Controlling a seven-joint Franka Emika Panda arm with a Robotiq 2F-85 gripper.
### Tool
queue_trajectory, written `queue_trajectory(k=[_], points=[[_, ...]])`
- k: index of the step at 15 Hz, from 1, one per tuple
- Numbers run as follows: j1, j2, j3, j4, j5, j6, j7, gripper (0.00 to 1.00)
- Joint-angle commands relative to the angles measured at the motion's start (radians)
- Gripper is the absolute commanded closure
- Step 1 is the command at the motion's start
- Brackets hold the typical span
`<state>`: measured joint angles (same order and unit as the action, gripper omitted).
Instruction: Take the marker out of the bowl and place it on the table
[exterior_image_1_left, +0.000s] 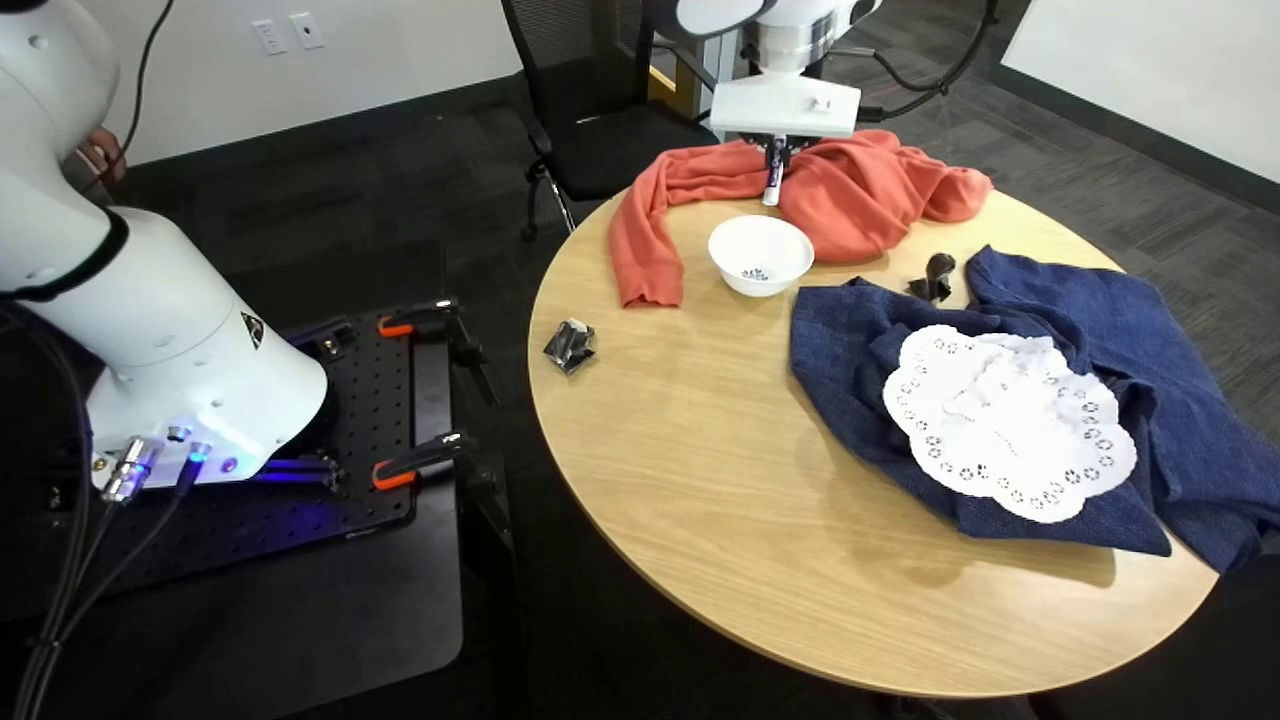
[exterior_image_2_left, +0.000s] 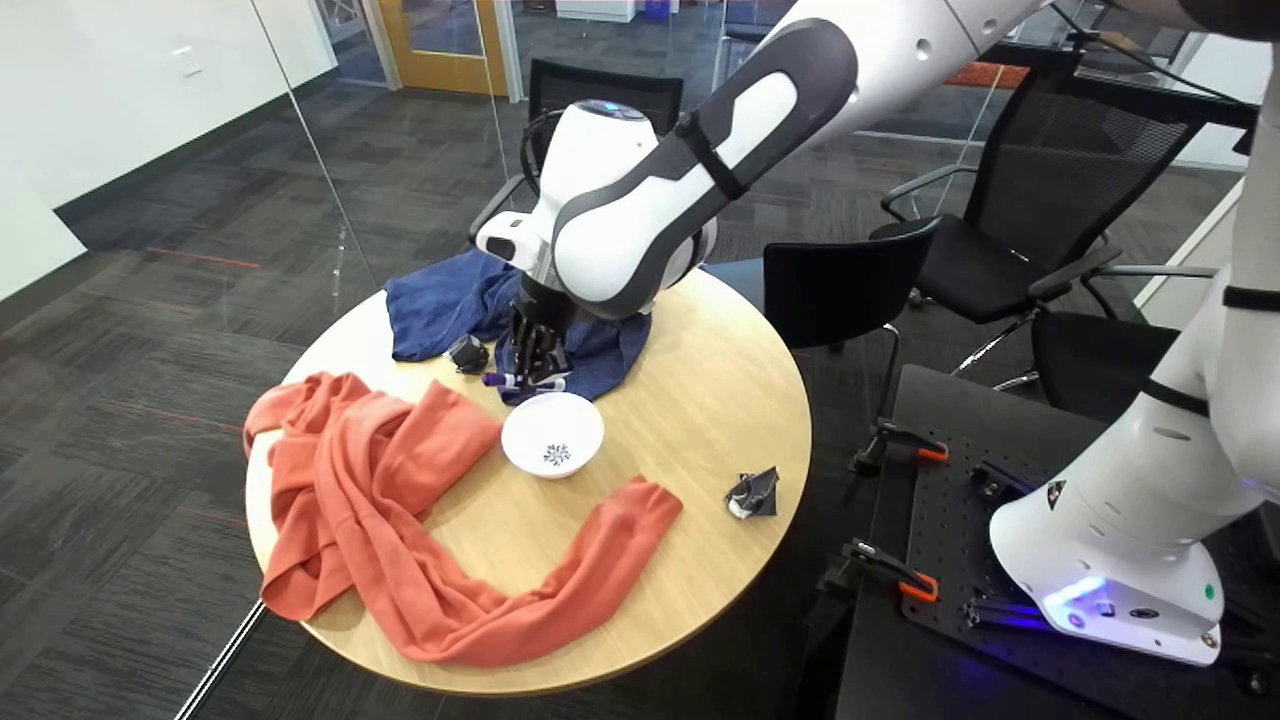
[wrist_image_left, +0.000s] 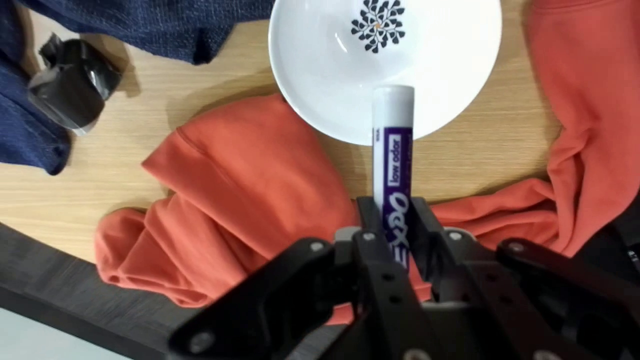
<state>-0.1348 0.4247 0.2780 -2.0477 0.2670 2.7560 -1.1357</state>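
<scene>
The marker, a white and purple stick, is held between the fingers of my gripper. In the wrist view the marker points away from the fingers, and its white end overlaps the near side of the bowl. The marker also shows in both exterior views, with the gripper raised above the table. The white bowl stands upright on the table. It has a dark leaf pattern inside and no other thing in it. The marker's rear end is hidden by the gripper.
An orange cloth lies round the bowl. A blue cloth lies beside it, with a white lace doily on top. Black lumpy objects lie on the table. A black chair stands at the table's edge.
</scene>
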Motion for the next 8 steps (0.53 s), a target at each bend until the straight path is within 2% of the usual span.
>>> queue_trajectory(k=[1,8], points=[[-0.012,-0.138,-0.007,-0.167,0.030,0.075,0.085,0.95],[-0.019,-0.250,-0.042,-0.363,0.085,0.148,0.223,0.95]])
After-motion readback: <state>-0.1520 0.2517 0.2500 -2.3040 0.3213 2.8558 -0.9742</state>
